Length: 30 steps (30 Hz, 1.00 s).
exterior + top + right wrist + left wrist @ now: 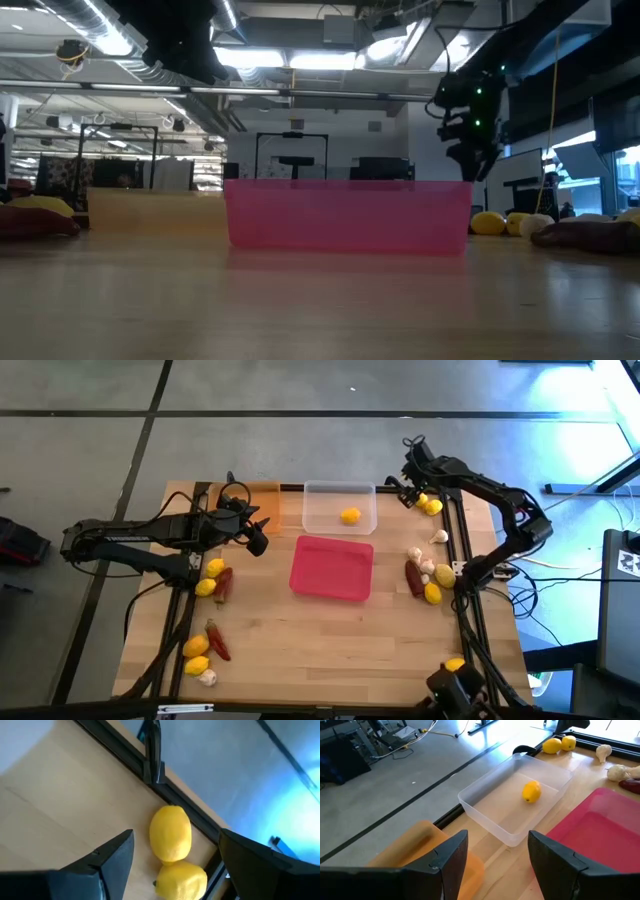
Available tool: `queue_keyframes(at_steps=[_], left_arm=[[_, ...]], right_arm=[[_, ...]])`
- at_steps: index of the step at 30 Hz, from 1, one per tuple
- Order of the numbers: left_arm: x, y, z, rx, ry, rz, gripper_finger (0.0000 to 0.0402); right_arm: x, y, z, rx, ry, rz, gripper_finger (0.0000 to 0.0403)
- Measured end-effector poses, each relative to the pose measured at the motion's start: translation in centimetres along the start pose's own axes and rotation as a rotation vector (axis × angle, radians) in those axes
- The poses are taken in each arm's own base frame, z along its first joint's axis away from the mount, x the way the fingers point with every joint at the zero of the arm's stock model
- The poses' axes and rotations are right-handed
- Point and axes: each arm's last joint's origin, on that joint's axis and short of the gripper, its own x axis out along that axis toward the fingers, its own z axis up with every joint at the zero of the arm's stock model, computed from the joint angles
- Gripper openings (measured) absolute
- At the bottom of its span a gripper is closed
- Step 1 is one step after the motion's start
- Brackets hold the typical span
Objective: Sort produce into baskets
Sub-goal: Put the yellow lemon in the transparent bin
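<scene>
One lemon [350, 515] lies in the clear basket [340, 490] at the far middle of the table. The pink basket [332, 568] stands in front of it, and the orange basket [427, 842] to its left. My right gripper [175, 840] hangs open above two lemons [171, 832] at the far right edge, its fingers on either side of them and touching nothing. My left gripper [497, 850] is held open in the air over the orange basket's near right corner, with nothing between its fingers.
Garlic bulbs [440, 537], a chili [414, 578] and lemons [432, 593] lie along the right side. Lemons [205, 587], chilies [217, 640] and a garlic bulb [207, 677] lie along the left side. Another lemon [455, 664] sits near the front right corner. Dark rails [462, 540] run along both sides.
</scene>
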Motion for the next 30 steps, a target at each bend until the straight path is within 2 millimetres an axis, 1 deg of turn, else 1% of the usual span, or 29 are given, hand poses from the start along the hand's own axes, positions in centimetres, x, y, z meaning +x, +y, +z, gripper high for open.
queue_keyframes(at_steps=[6,10,14,17,20,23,30], left_arm=[[0.0,0.0,0.0,0.001,0.000,0.000,0.0203],[0.0,0.0,0.0,0.001,0.000,0.000,0.0203],[0.0,0.0,0.0,0.002,0.003,0.001,0.0203],[0.0,0.0,0.0,0.003,0.003,0.001,0.0203],[0.0,0.0,0.0,0.003,0.003,0.001,0.0203],[0.0,0.0,0.0,0.003,0.003,0.001,0.0203],[0.0,0.0,0.0,0.003,0.003,0.001,0.0203]], right_arm=[[2.7,0.2,0.2,-0.002,0.065,0.006,0.0300],[4.1,0.2,0.2,-0.008,0.109,-0.068,0.0309],[5.3,-0.3,-0.4,0.024,0.178,-0.069,0.0306],[6.0,-0.3,-0.8,0.034,0.218,-0.001,0.0298],[6.3,-0.1,-0.9,0.024,0.231,0.009,0.0285],[6.4,-0.1,-0.7,0.027,0.208,0.021,0.0263],[6.4,-0.1,-0.6,0.025,0.201,0.026,0.0179]])
